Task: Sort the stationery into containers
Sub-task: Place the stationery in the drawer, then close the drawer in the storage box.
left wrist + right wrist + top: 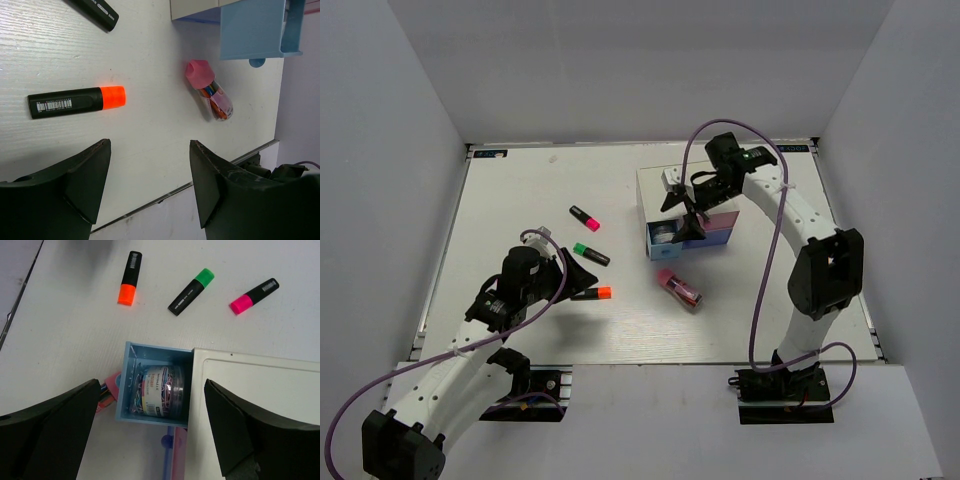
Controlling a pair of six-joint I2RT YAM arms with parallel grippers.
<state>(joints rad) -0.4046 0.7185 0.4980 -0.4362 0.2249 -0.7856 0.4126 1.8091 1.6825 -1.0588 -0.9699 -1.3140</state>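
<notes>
Right gripper (152,440) hangs over the box (655,190), centre-right of the top view. Fingers (50,430) are spread wide with nothing between them.

Light-blue drawer (125,385) is pulled out of the box's front left corner. A clear tub of paper clips (161,389) lies inside it, directly under the right gripper.

Left gripper (585,275) is low over the table (520,200), lower left of centre. Jaws are apart and empty.

Orange highlighter (77,101) lies flat just past the left fingertips (85,185). It is neither touched nor between them.

Green highlighter (591,253) lies just above the orange one in the top view. Pink highlighter (585,217) lies above that. All three are loose on the table, left of the box, none touching another.

Pink gadget (679,288) lies on the table just below the open drawer in the top view, tilted and clear of the drawer front. From the left wrist it shows a pink cap and a clear body with coloured bits inside (210,90).
</notes>
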